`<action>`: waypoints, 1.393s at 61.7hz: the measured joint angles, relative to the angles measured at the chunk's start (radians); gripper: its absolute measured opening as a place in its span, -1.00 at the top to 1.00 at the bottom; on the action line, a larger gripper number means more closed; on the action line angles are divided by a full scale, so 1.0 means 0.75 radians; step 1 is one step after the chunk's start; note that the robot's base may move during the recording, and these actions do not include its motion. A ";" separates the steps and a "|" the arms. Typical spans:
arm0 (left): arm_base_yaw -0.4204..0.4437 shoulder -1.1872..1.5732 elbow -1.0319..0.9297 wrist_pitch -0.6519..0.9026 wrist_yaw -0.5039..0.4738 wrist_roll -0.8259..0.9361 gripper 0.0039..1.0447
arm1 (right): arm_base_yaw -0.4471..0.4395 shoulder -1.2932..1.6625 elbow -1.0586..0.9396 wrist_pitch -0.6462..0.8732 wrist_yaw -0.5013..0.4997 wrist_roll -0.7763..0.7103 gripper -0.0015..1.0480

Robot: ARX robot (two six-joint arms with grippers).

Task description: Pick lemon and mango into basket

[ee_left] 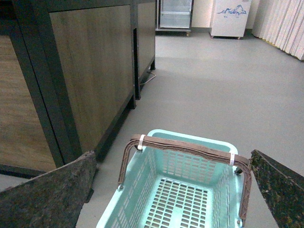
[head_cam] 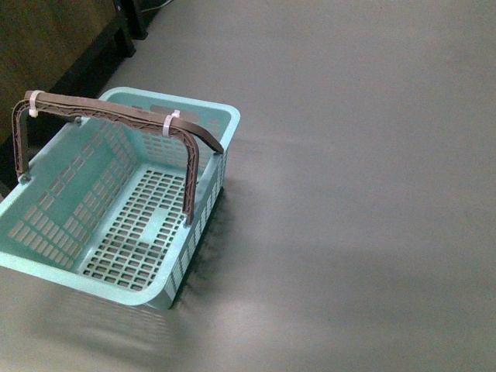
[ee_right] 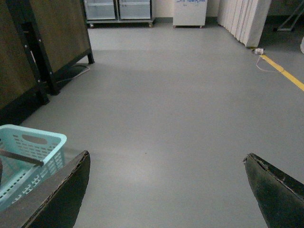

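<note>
basket (head_cam: 93, 167) was found upright on the grey floor (head_cam: 349, 194), brown handles (head_cam: 116, 112) raised, near a wooden cabinet (ee_left: 90, 71) | left end effector (ee_left: 172, 153) was held spread above basket | right end effector (ee_right: 166, 156) was held spread over floor beside basket

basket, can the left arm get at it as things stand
Probably yes: the left gripper hangs open above the basket, nothing between them; only its raised handles cross the opening.

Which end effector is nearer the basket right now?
Left. The left end effector hangs close above the basket, which shows between its open jaws. The right end effector is off to the side over bare floor, seeing only a basket corner.
</note>
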 joint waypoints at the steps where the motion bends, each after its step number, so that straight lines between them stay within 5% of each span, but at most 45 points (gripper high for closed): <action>1: 0.000 0.000 0.000 0.000 0.000 0.000 -0.87 | 0.000 0.000 0.000 0.000 0.000 0.000 -0.83; 21: 0.002 0.006 0.003 -0.010 0.011 -0.003 -0.87 | 0.000 0.000 0.000 0.000 0.000 0.000 -0.83; 30: 0.062 0.430 0.224 -0.468 0.272 -0.275 -0.87 | 0.000 0.000 0.000 0.000 -0.001 0.000 -0.83; 57: 0.172 1.838 0.595 0.554 0.403 -1.049 -0.87 | 0.000 0.000 0.000 0.000 0.000 0.000 -0.83; 86: 0.010 2.696 1.146 0.653 0.217 -1.464 -0.87 | 0.000 0.000 0.000 0.000 0.000 -0.001 -0.83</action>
